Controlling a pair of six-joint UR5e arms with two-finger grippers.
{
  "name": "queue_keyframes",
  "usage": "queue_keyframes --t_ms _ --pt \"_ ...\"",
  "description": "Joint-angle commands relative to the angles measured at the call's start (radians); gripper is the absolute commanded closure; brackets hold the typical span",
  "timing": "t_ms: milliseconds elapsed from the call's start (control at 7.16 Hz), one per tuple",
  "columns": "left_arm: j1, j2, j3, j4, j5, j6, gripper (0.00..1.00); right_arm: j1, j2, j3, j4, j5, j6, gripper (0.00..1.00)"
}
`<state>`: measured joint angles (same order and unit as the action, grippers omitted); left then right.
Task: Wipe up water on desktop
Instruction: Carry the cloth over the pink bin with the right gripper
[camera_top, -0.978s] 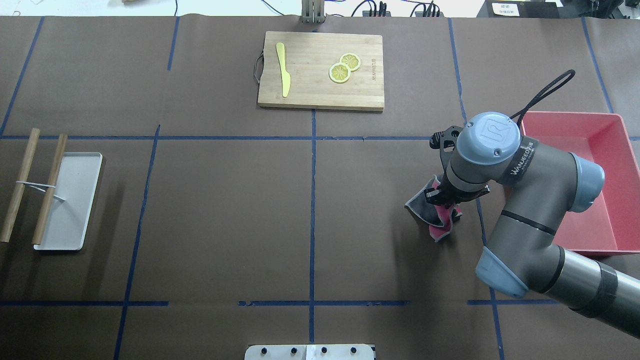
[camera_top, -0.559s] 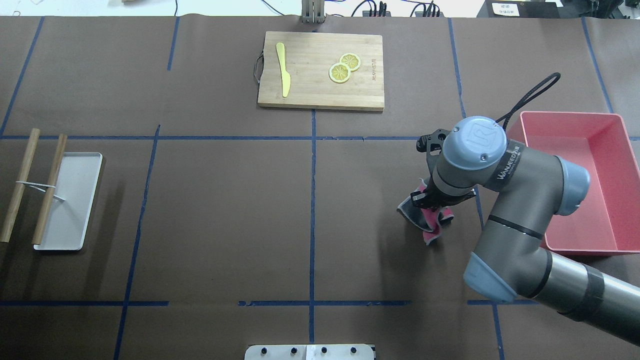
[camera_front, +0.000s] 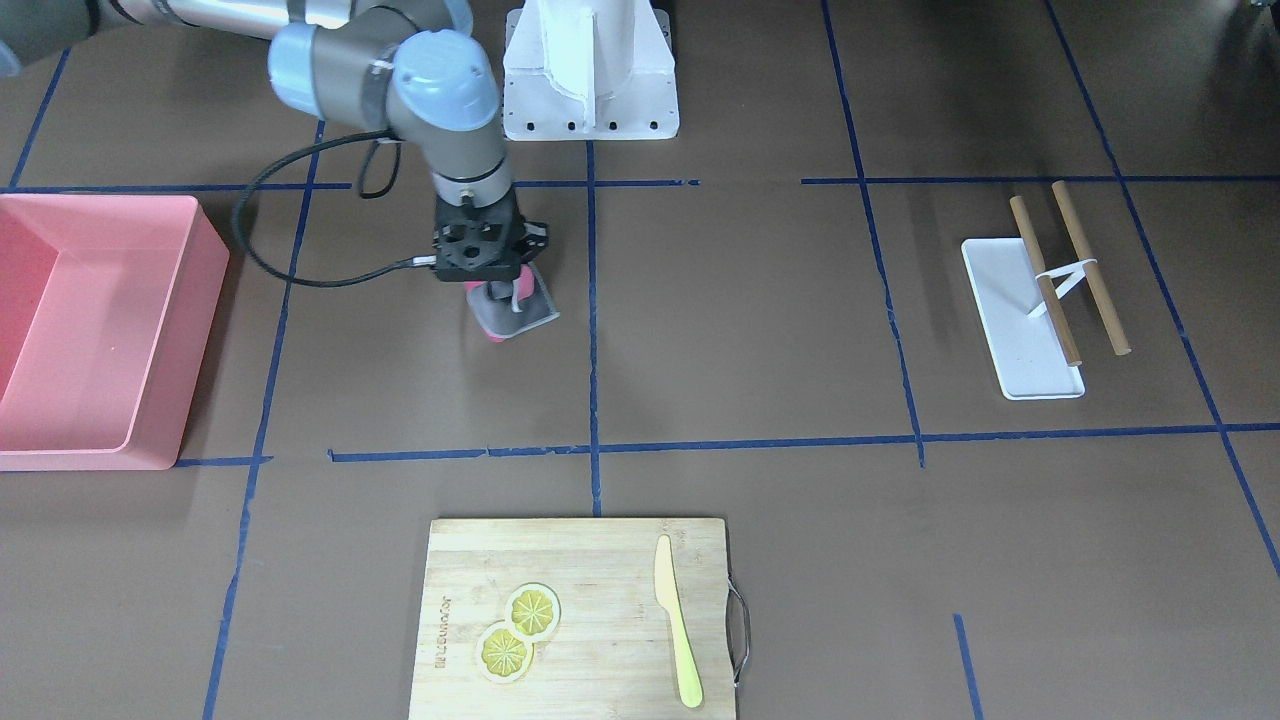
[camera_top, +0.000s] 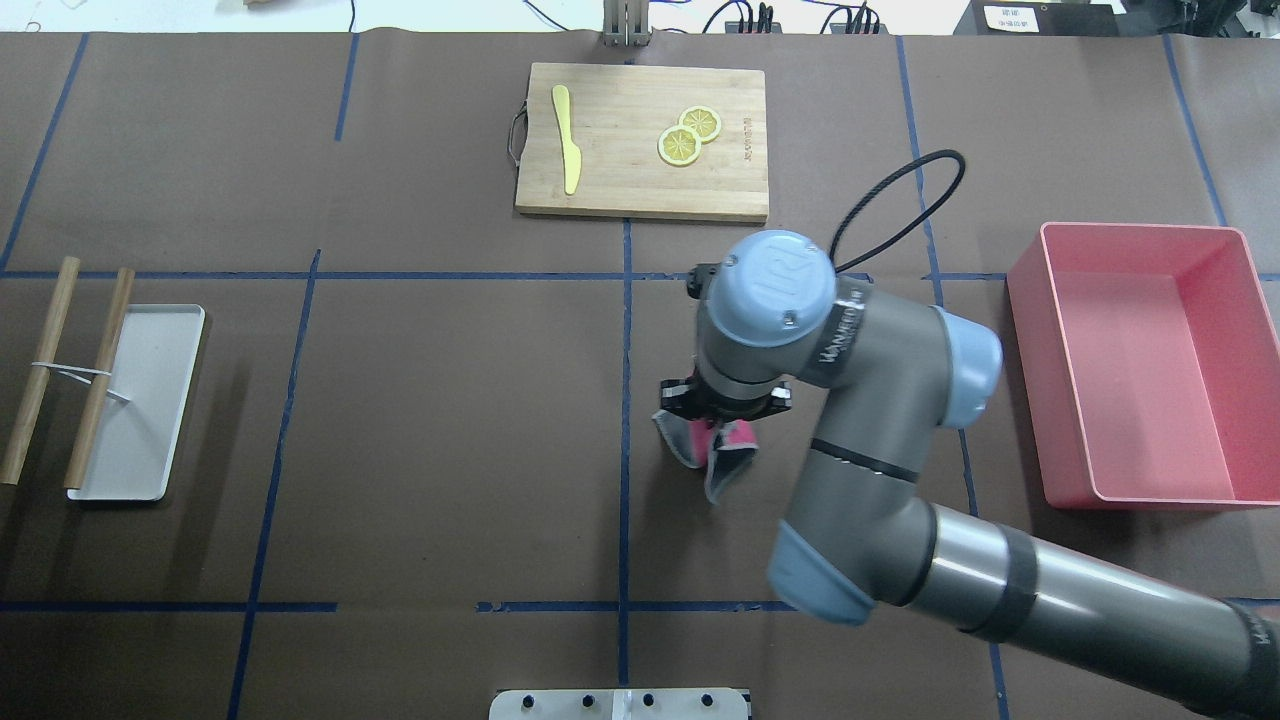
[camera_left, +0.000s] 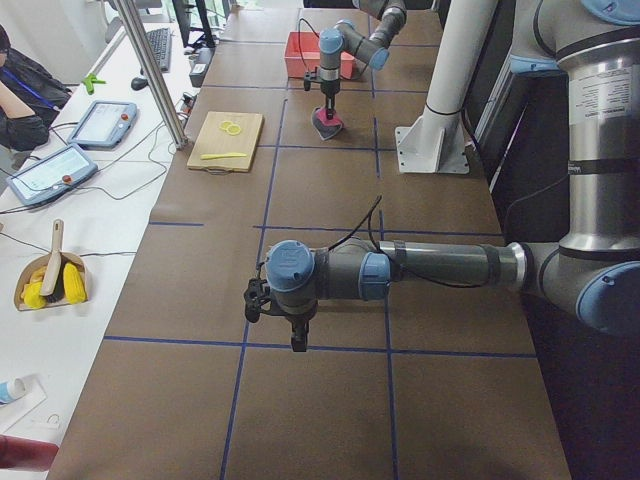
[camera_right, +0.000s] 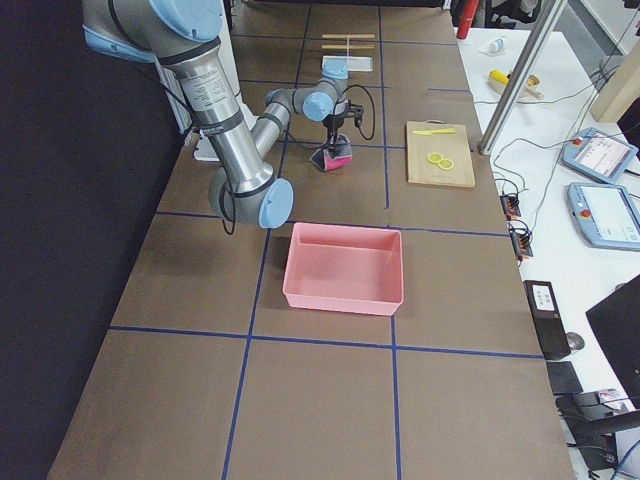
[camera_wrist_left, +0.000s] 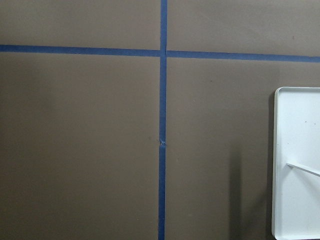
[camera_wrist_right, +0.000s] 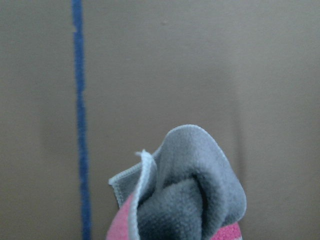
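The desktop (camera_top: 450, 420) is matte brown paper crossed by blue tape lines; I can make out no water on it. My right gripper (camera_top: 722, 422) points straight down just right of the central tape line and is shut on a crumpled grey and pink cloth (camera_top: 715, 465). The cloth (camera_front: 520, 312) hangs from the fingers with its lower folds at the desktop. Its grey fold (camera_wrist_right: 190, 190) fills the bottom of the right wrist view. My left gripper (camera_left: 297, 338) shows only in the exterior left view, well above bare desktop; whether it is open I cannot tell.
A bamboo cutting board (camera_top: 640, 190) at the far middle carries a yellow knife (camera_top: 566, 140) and two lemon slices (camera_top: 682, 142). A pink bin (camera_top: 1140, 228) sits at the right. At the left lie a white tray (camera_top: 150, 400) and two brown sticks (camera_top: 40, 370).
My right arm has swept left across the desktop with the cloth, from beside the pink bin to just right of the central tape line.
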<state>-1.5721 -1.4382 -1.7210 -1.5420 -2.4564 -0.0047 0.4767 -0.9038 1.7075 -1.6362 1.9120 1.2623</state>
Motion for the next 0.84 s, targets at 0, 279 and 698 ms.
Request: queue_keyframes --t_ms 0,279,698 --pt "0.001 -0.001 0.0 0.0 0.0 0.0 0.0 -0.036 0.124 -0.092 0.001 -0.005 0.091 1.0" --pt "0.0 -0.001 0.0 0.0 -0.003 -0.001 0.0 -0.038 0.083 -0.094 -0.002 -0.005 0.074 1.0" --pt "0.001 -0.002 0.0 0.0 -0.007 -0.001 0.0 0.005 0.019 -0.086 -0.048 0.007 0.001 1.0"
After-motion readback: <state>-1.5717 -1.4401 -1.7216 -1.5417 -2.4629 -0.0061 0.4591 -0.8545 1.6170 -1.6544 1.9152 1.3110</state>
